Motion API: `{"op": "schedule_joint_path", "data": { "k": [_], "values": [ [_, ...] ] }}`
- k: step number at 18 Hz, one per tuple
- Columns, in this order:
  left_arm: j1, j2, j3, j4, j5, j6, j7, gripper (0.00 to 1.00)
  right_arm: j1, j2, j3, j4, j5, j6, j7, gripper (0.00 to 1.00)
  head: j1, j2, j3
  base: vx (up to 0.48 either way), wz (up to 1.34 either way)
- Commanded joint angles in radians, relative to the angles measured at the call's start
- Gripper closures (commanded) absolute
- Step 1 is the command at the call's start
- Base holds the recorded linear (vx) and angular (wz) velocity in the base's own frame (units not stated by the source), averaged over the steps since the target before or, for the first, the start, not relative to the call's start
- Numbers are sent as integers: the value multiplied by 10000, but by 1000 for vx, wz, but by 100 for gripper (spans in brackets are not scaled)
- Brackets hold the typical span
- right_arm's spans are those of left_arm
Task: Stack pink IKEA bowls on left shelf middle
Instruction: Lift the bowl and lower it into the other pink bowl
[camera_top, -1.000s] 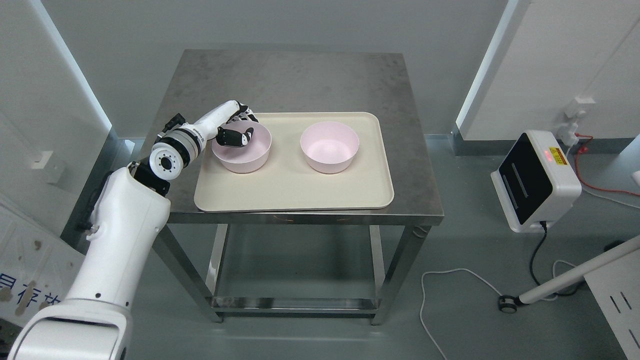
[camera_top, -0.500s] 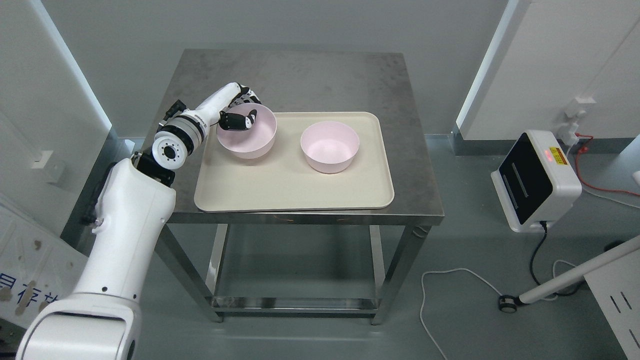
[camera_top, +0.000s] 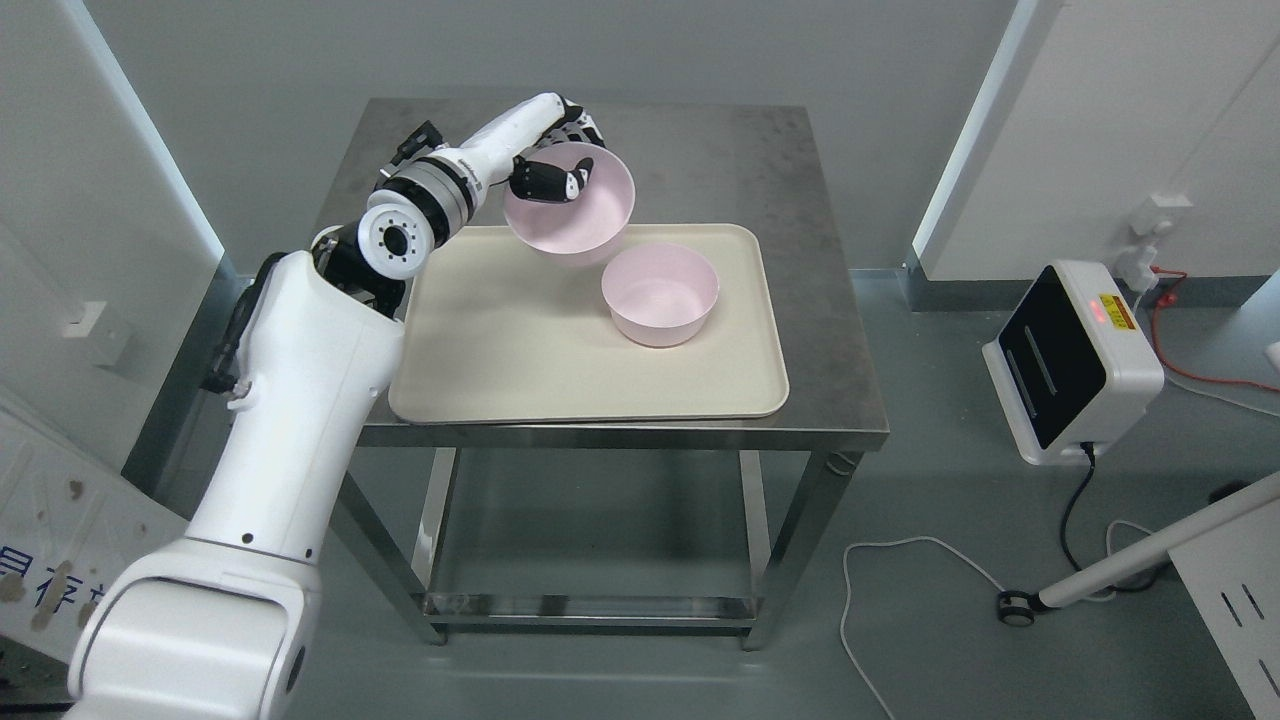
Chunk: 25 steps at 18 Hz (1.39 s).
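One pink bowl (camera_top: 580, 205) pinched by left robot hand (camera_top: 555, 160); no readable writing.

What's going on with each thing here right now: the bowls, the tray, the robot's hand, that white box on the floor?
Left hand: shut on the held bowl's rim.
Held bowl: in the air, tilted, empty.
Second bowl: upright on the tray, empty.
Tray: flat on the table.
Table: standing.
White box: on the floor, red light lit.
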Motion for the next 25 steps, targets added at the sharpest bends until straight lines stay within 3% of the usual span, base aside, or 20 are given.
{"op": "schedule_joint_path", "data": {
  "k": [1,5,14,15,17,20,22,25],
  "values": [
    [-325,-256,-3911,-300,562,45,29,99,0,-175,-107,0,77,8,5,0,0,0,0,0,0],
    [-371,-256,-4067,1064,578,76,748,98,0,-175,-92,0,77,8,5,0,0,0,0,0,0],
    [-417,-256,-3499,1603,501,76,1394,94,0,-175,-92,0,77,8,5,0,0,0,0,0,0],
    [-417,-256,-3393,1603,501,76,1425,90,0,-175,-92,0,77,8,5,0,0,0,0,0,0],
    [-432,-256,-3117,1619,486,76,1608,65,0,-175,-92,0,77,8,5,0,0,0,0,0,0],
    [-539,-256,-2688,1558,501,76,1640,42,0,-175,-92,0,77,8,5,0,0,0,0,0,0],
    [-540,-256,-1985,1238,593,-16,1822,31,0,-175,-92,0,77,8,5,0,0,0,0,0,0],
    [-97,-256,-878,-201,1523,-62,3231,16,0,-175,-92,0,77,8,5,0,0,0,0,0,0]
  ]
}}
